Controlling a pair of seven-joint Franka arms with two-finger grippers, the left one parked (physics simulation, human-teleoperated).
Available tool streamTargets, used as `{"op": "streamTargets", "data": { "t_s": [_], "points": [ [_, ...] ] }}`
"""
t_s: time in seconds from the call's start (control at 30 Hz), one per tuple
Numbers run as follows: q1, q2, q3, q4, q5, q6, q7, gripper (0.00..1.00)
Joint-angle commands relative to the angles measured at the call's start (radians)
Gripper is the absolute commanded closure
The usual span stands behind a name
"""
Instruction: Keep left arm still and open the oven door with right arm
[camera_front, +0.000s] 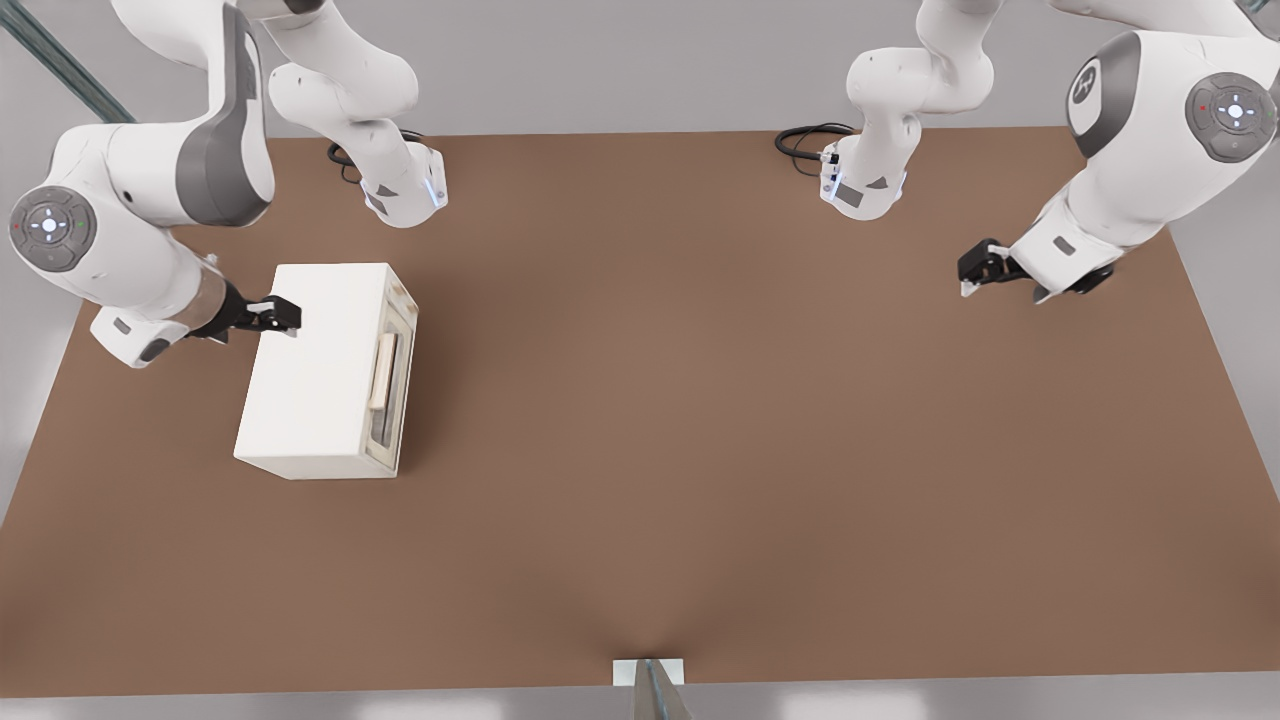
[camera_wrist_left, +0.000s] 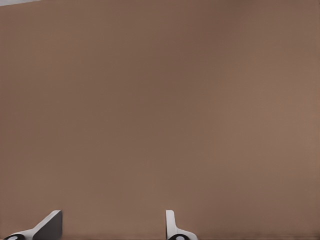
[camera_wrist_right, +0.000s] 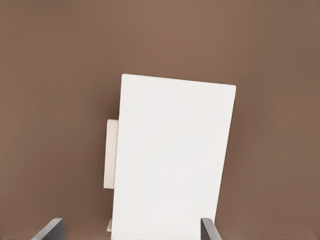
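End effector (camera_front: 285, 316) open above oven (camera_front: 320, 370) top; oven door (camera_front: 392, 375) shut, handle (camera_wrist_right: 111, 154) partly hidden.

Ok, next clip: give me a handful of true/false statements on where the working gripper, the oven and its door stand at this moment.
1. The oven door is shut against the oven body. True.
2. The gripper grips the door handle. False: it hovers at the top edge of the oven on the front view's left, the side away from the door, holding nothing.
3. The gripper's fingers are spread apart. True: in the right wrist view, the two fingertips sit wide, with the oven top between them.
4. The oven lies tipped on its side. False: it stands on the brown table, door facing the front view's right.
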Motion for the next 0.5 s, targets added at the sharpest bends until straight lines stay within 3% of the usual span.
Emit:
{"op": "streamTargets", "data": {
  "t_s": [0.0,0.1,0.13,0.17,0.2,0.27,0.47],
  "points": [
    [0.005,0.003,-0.001,0.001,-0.006,-0.008,-0.045,0.00],
    [0.102,0.064,0.011,0.010,-0.090,-0.005,-0.049,0.00],
    [0.207,0.116,0.011,0.025,-0.214,-0.003,-0.043,0.06],
    [0.264,0.156,0.011,0.042,-0.262,-0.003,-0.046,0.69],
    [0.295,0.188,0.011,0.053,-0.273,-0.003,-0.042,0.79],
    [0.380,0.230,0.013,0.044,-0.414,-0.003,0.003,0.79],
    [0.401,0.250,0.010,-0.062,-0.491,0.036,0.270,0.79]
  ]
}}
